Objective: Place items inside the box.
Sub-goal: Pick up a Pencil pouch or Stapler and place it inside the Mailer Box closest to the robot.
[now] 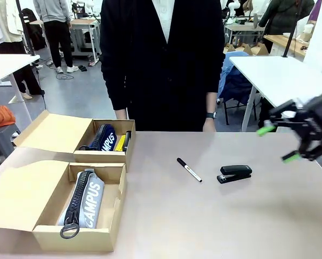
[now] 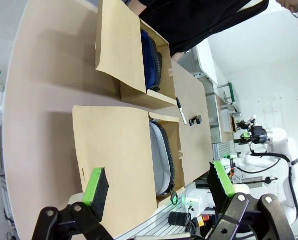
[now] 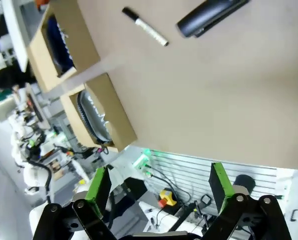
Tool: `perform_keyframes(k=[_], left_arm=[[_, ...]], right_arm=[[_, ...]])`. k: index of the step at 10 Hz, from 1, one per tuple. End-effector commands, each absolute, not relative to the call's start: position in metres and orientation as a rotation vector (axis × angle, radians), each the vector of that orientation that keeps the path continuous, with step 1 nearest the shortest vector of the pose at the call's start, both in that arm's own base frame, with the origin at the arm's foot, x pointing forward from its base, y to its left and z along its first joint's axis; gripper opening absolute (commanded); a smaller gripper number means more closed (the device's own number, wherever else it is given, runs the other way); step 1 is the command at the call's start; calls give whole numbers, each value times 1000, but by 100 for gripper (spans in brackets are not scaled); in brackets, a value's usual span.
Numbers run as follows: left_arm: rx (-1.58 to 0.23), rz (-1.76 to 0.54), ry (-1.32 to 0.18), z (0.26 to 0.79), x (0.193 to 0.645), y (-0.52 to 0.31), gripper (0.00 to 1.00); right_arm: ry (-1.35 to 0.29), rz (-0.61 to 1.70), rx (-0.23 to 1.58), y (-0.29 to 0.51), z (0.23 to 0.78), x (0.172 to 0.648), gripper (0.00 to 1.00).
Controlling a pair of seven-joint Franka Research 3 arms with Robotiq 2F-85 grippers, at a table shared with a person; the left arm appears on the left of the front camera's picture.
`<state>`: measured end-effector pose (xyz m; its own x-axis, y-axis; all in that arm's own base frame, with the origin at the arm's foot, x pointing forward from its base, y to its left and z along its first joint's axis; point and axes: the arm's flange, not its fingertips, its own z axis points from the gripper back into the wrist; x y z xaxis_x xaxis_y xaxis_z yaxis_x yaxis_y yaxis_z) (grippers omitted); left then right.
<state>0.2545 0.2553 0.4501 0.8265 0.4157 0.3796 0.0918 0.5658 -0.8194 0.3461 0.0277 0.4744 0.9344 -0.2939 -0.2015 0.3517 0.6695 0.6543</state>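
Two open cardboard boxes stand at the table's left. The far box point(image 1: 103, 157) holds a navy pouch point(image 1: 103, 137), a yellow utility knife point(image 1: 120, 143) and a black item beside it. In the near box point(image 1: 74, 238) lies a grey "CAMPUS" pouch point(image 1: 87, 202). A black marker pen point(image 1: 189, 169) and a black stapler point(image 1: 234, 173) lie on the bare table right of the boxes. My right gripper point(image 1: 278, 143) hovers open, up and to the right of the stapler, holding nothing. In the left wrist view my left gripper point(image 2: 158, 185) stands open above the near box point(image 2: 114, 150).
A person in black stands at the table's far edge, a hand point(image 1: 209, 125) resting near it. Both box lids point(image 1: 52, 131) fold out to the left. Open tabletop point(image 1: 231, 221) spreads in front of the marker and stapler. White tables and people are in the background.
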Motion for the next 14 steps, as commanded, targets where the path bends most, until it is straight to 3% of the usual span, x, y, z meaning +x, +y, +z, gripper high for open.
perform_keyframes(k=[1, 3, 5, 6, 14], left_arm=[[-977, 189, -611, 451, 255, 254, 100], [-977, 189, -611, 451, 255, 254, 100], [-977, 189, -611, 451, 255, 254, 100], [-977, 189, -611, 451, 255, 254, 100], [-977, 189, -611, 451, 255, 254, 100]], right_arm=[[182, -306, 920, -22, 449, 348, 100], [316, -66, 1030, -71, 414, 325, 100], [213, -152, 976, -71, 394, 314, 100], [249, -145, 1047, -68, 411, 313, 100], [249, -145, 1047, -68, 411, 313, 100]])
